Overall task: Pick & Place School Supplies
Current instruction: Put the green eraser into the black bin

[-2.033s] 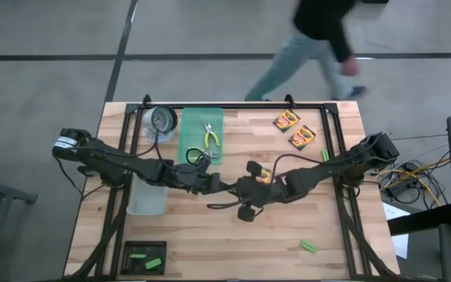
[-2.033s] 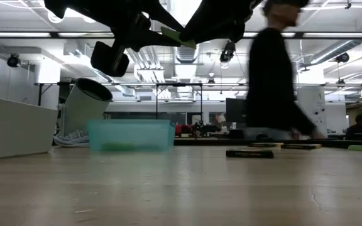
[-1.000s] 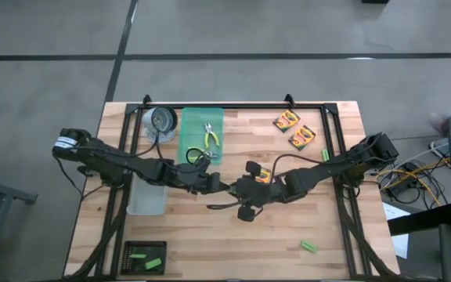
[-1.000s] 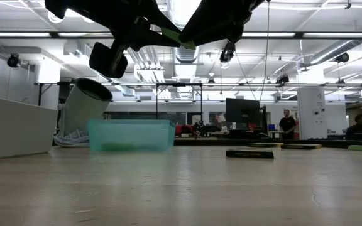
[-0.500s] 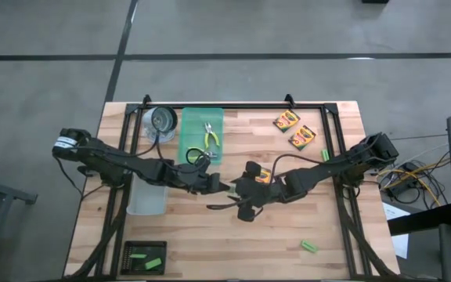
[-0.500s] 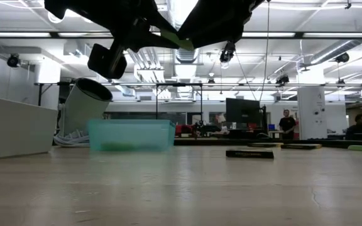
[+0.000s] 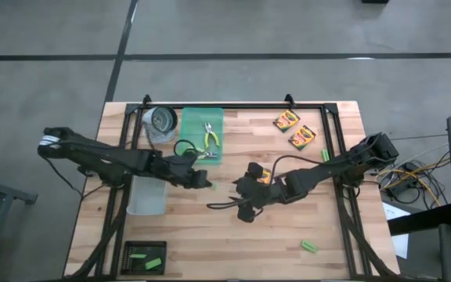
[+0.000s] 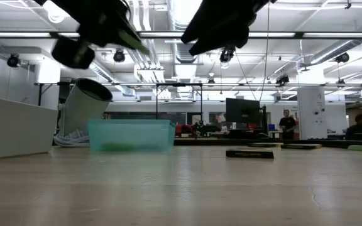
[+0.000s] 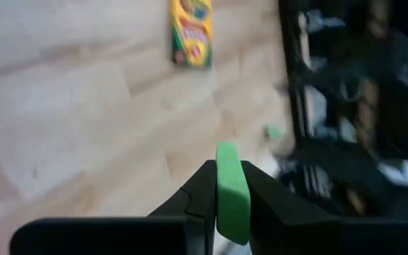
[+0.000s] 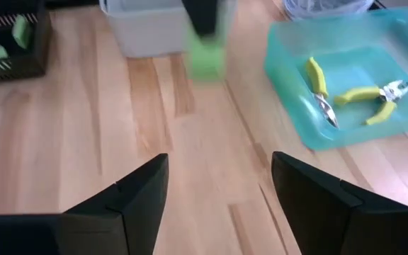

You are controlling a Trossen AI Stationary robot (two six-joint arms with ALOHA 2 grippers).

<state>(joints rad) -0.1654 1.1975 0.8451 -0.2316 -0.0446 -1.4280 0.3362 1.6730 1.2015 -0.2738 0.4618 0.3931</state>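
Note:
My left gripper (image 7: 205, 182) hangs above the table's middle, shut on a small bright green block (image 9: 231, 190), just to the near side of the teal tray (image 7: 191, 149). My right gripper (image 10: 222, 190) stands open a little to its right, with nothing between its fingers, over a crayon box (image 7: 264, 176). Two more crayon boxes (image 7: 294, 128) lie flat at the far right. Yellow-green-handled pliers (image 7: 210, 135) lie in the teal tray. Two other green blocks (image 7: 309, 247) (image 7: 325, 155) rest on the wood. My left gripper pinches the green block by its two flat sides (image 9: 225, 205) between its two fingers. Its far end (image 9: 227, 150) sticks out past the fingertips. The fingers slant down from the table's left side. The block is lifted clear of the table.
A clear bin (image 7: 146, 197) sits left of centre. A black tray (image 7: 145, 256) with green blocks is at the near left corner, and a round tipped container (image 7: 161, 121) is at the far left. Bare wood lies near the front edge.
The green block, which was between both grippers at the table's middle, has left my right gripper's fingers. My left gripper has drawn back toward the table's left edge with it, keeping about the same height. My right gripper has stayed in place.

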